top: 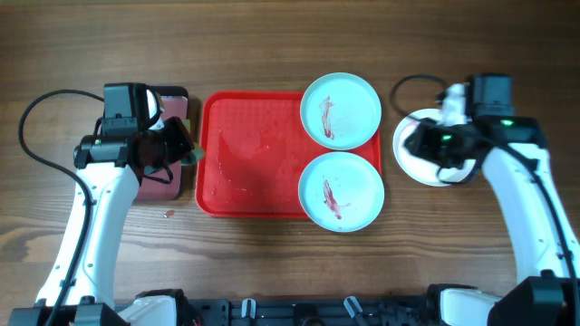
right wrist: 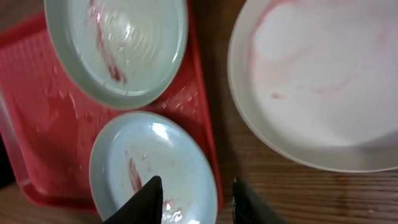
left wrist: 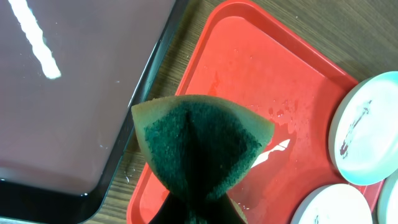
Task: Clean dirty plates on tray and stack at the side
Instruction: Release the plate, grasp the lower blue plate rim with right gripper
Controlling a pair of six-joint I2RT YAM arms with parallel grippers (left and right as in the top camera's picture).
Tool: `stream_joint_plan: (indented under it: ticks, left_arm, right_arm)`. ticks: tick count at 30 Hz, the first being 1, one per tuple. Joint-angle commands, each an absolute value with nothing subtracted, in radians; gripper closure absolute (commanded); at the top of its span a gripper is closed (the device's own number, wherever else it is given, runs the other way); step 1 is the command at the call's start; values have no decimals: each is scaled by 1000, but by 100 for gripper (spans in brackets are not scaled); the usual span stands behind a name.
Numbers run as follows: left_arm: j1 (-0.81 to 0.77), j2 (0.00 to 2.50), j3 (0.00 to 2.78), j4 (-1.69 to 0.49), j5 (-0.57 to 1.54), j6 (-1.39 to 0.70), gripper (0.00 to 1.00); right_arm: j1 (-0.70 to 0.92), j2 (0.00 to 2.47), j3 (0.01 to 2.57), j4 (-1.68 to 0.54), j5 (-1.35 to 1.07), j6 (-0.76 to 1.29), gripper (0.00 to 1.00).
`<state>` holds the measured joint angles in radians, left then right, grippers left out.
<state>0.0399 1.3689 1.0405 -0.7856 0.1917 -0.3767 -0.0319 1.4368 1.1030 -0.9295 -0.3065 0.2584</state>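
Note:
The red tray (top: 254, 158) lies mid-table, wet. Two pale turquoise plates with dark red smears sit on its right side, one at the back (top: 341, 110) and one at the front (top: 341, 190). A white plate (top: 424, 174) with faint pink smears rests on the wood right of the tray. My right gripper (top: 417, 145) hovers over its left part. In the right wrist view this gripper (right wrist: 196, 200) is open and empty, above the front turquoise plate's (right wrist: 149, 162) rim and the tray edge. My left gripper (left wrist: 199, 210) is shut on a green sponge (left wrist: 202, 146) over the tray's left edge (left wrist: 249, 81).
A dark maroon tray (top: 168, 186) with a black rim lies left of the red tray, under my left arm. A small red spot (top: 168, 215) marks the wood in front of it. Cables loop beside my two arms.

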Motion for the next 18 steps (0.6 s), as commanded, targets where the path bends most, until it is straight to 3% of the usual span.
stream_joint_plan:
  ticks: [1, 7, 18]
  left_arm:
    - [41, 1375, 1041, -783, 186, -339, 96]
    - [41, 1375, 1041, -783, 186, -339, 96]
    - [41, 1375, 1041, -783, 186, -340, 96]
  right_arm:
    - [83, 1484, 1085, -958, -287, 253, 64]
    - [195, 1545, 1017, -992, -198, 297, 64]
    - [203, 1571, 940, -917, -75, 264, 65]
